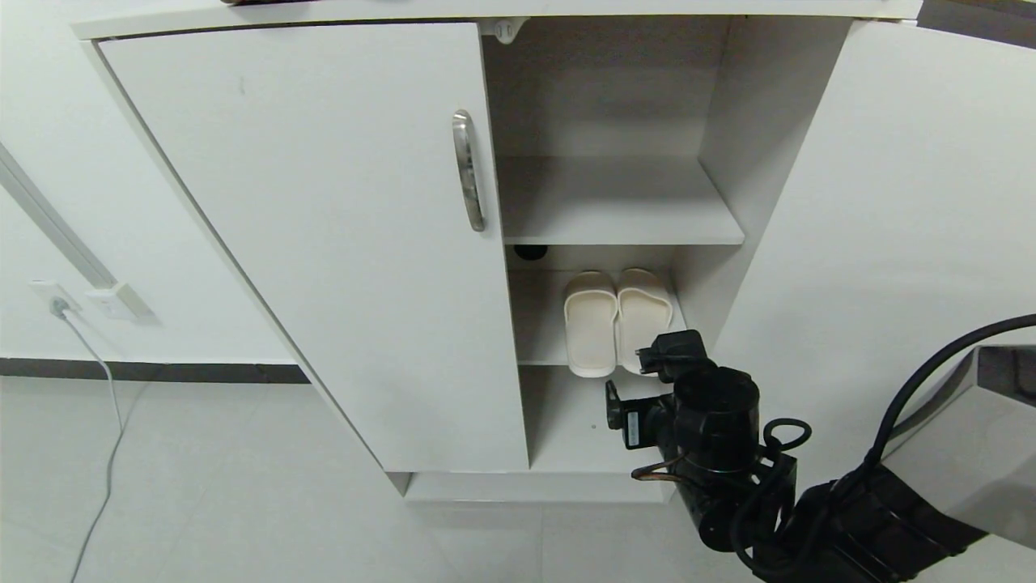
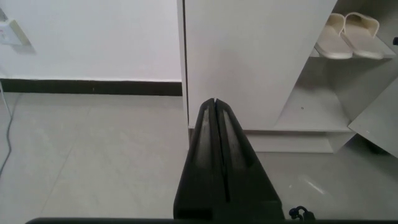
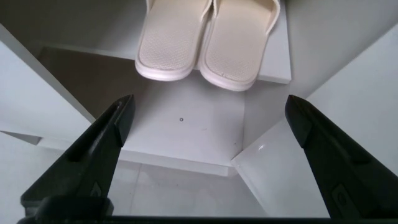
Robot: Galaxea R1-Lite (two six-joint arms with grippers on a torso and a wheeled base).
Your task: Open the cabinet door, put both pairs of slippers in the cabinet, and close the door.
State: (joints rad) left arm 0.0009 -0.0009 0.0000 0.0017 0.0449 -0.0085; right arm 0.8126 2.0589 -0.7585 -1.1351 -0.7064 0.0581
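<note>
Resting side by side on the middle shelf [image 1: 536, 320] of the cabinet [image 1: 615, 89], one pair of cream slippers [image 1: 617, 322] lies with inner edges touching, its near ends reaching just past the shelf's front edge; an upper shelf [image 1: 615, 202] sits above it and the bottom shelf [image 1: 566, 437] below. The right door [image 1: 890, 243] stands swung wide, while the left door [image 1: 324, 243], with its metal handle [image 1: 468, 170], is shut flush. Read this as the stowing step, roughly midway. The door is open and one pair is housed, yet the task names two pairs, so you should judge a second pair and the closing of the door as outstanding. The right gripper [image 3: 209, 106] sits just in front of the open compartment, lower than the slippers, near them but apart. Its fingers are spread wide with nothing between them, and they face the bottom shelf with the pair ahead and higher. The left gripper [image 2: 214, 104] hangs low over the floor [image 2: 93, 155] before the shut left door, well apart from the slippers, its fingers pressed together on nothing. Your next move probably calls for drawing the right arm back clear of the shelf edges without brushing the slippers' overhanging ends, then going for the remaining pair. Keep the swung door in mind as well, since the right arm lies just beside it and a careless sweep could knock it.
</note>
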